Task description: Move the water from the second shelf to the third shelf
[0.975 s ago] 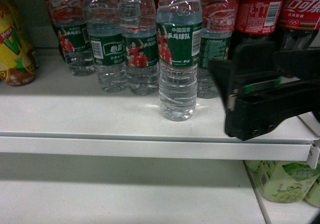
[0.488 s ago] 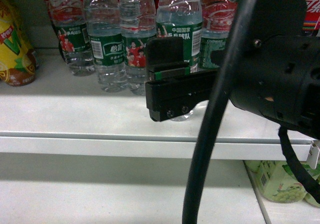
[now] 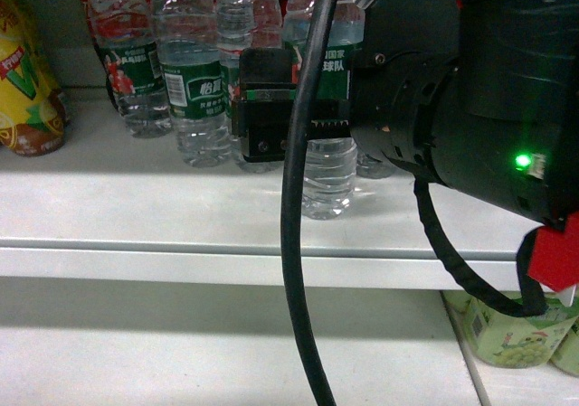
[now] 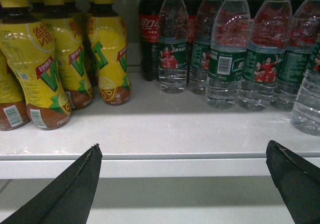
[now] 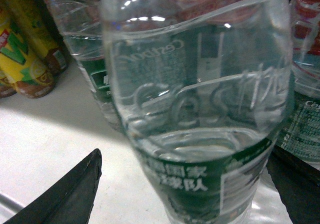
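The water is a clear ribbed bottle with a green label, standing at the front of a row of like bottles on the white shelf. My right gripper is open, and the water fills the space between its two black fingers. There is a gap between the left finger and the bottle; the right finger sits close beside it. In the head view one finger shows left of the bottle, and the arm hides the other. My left gripper hangs open and empty before the shelf edge.
Yellow drink bottles stand at the shelf's left end, and dark cola bottles at the back. A lower white shelf lies beneath, with green cans at its right. The right arm's black cable crosses the head view.
My right arm has swung left and forward from the shelf's right side. Its open fingers now stand on either side of the front water bottle, and the arm covers much of the head view.
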Tool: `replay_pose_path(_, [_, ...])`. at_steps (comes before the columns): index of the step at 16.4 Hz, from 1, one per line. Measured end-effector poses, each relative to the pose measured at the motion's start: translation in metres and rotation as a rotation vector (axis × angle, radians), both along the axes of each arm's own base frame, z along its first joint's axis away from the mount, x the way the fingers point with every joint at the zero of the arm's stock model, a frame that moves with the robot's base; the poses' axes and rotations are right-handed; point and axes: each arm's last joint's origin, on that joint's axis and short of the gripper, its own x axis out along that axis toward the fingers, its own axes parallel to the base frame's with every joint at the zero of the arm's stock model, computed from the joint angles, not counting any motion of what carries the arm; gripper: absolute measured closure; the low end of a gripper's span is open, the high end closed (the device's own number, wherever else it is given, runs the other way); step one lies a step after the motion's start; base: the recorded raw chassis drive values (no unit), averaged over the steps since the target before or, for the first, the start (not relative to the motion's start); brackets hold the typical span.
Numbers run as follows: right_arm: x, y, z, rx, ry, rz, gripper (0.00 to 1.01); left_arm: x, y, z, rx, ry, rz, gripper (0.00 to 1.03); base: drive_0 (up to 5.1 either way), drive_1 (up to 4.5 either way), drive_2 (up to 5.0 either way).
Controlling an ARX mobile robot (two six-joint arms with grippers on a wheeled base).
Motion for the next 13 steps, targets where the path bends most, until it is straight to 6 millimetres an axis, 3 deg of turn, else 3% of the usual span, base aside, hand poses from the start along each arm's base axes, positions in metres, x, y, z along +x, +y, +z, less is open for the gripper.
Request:
replay_pose_path(8, [0.029, 0.008, -0.009, -0.046, 0.021, -0.153, 0.06, 0.000, 0.000, 0.000, 0.000, 0.000, 0.000, 0.05, 0.0, 0.00, 0.0])
replay_pose_path(12, [0.022, 0.018, -0.007, -0.049, 0.006, -0.147, 0.51, 0.000, 0.000, 0.000, 0.000, 0.000, 0.000, 0.05, 0.0, 0.00, 0.0])
replay_pose_path(13, [0.019, 0.016, -0.006, -0.052, 0.004, -0.147, 0.58, 0.000, 0.000, 0.000, 0.000, 0.000, 0.000, 0.05, 0.0, 0.00, 0.0])
